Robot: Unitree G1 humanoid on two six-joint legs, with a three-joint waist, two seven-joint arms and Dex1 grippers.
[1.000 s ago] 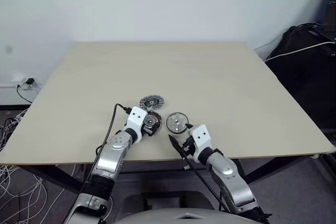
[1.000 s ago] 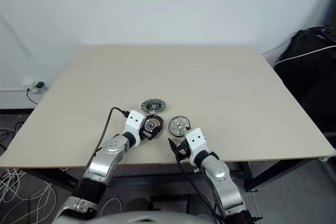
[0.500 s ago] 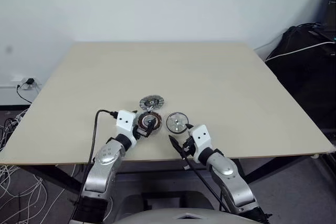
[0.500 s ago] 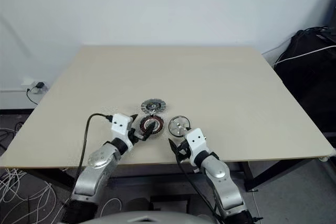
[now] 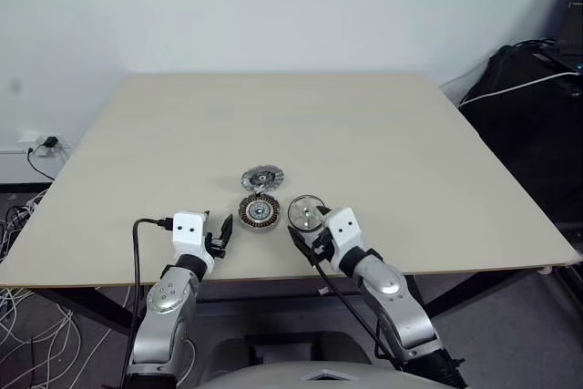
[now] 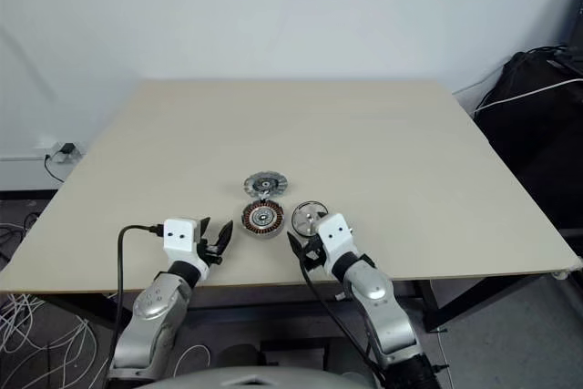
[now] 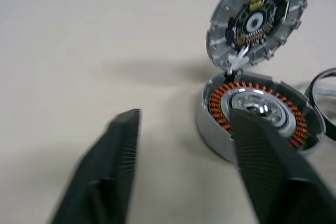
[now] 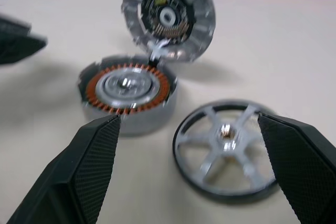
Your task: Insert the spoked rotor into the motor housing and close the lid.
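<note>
A pale beige tabletop stands against a plain white wall. A wall socket with a plugged cable sits low on the wall, and dark bags with white cables stand opposite.

Silver-grey metal forearms, white boxy wrist housings with two dark screws, ribbed black fingers, looping black cable.
</note>
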